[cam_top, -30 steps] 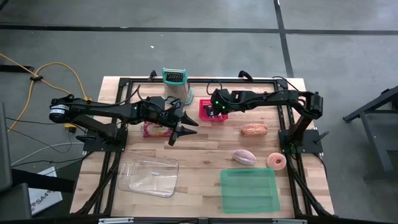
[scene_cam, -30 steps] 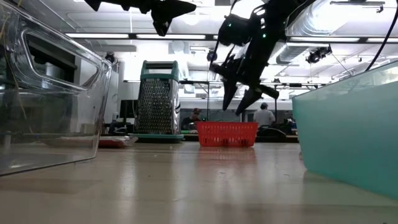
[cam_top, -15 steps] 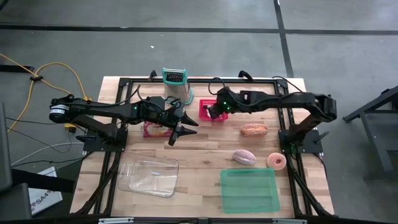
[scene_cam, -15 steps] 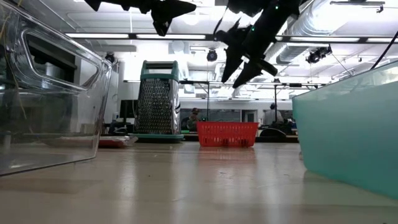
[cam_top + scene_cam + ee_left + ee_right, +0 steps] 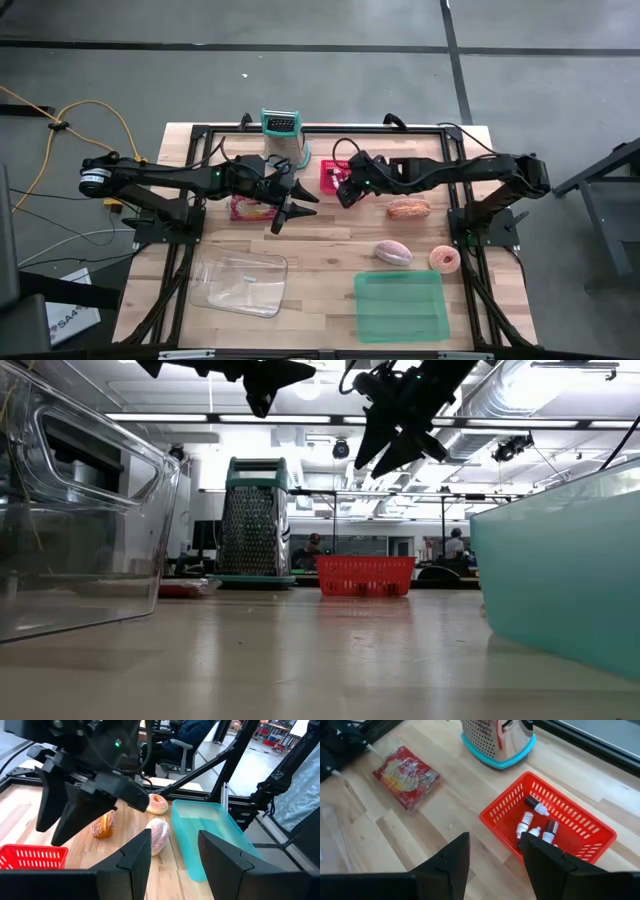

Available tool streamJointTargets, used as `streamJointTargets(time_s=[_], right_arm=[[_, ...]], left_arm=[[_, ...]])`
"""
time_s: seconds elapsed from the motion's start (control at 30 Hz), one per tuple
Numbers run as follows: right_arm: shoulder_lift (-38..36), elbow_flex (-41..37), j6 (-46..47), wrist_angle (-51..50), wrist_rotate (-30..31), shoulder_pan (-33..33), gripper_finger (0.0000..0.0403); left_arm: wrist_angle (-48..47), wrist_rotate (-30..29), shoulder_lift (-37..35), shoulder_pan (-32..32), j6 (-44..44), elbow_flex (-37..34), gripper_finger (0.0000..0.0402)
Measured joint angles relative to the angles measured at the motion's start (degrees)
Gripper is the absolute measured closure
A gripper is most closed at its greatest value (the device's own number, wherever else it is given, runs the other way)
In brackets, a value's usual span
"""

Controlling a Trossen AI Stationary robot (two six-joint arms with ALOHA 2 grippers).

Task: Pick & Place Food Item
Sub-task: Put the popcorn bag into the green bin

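You see a slatted red plastic basket (image 5: 333,176) upper centre | sugared bread roll (image 5: 408,208) centre-right on wood | right gripper (image 5: 345,193) beside basket, fingers parted, empty | left gripper (image 5: 291,205) parted, empty.
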Motion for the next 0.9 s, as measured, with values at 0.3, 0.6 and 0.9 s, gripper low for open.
streamJointTargets(time_s=[0.3, 0.6, 0.9], right_arm=[[-0.38, 0.00, -0.34, -1.16, 4.28, 3.28, 0.0238], [-1.55, -0.08, -0.58, -3.01, 9.07, 6.41, 0.0238], [-7.88, -9.21, -5.43, 7.66, 8.86, 8.80, 0.0238]], left_arm=[[0.00, 0.00, 0.00, -0.01, 0.00, 0.00, 0.0244], [0.01, -0.02, 0.00, 0.01, 0.00, 0.00, 0.0244], [0.03, -0.02, 0.00, 0.01, 0.00, 0.01, 0.0244]])
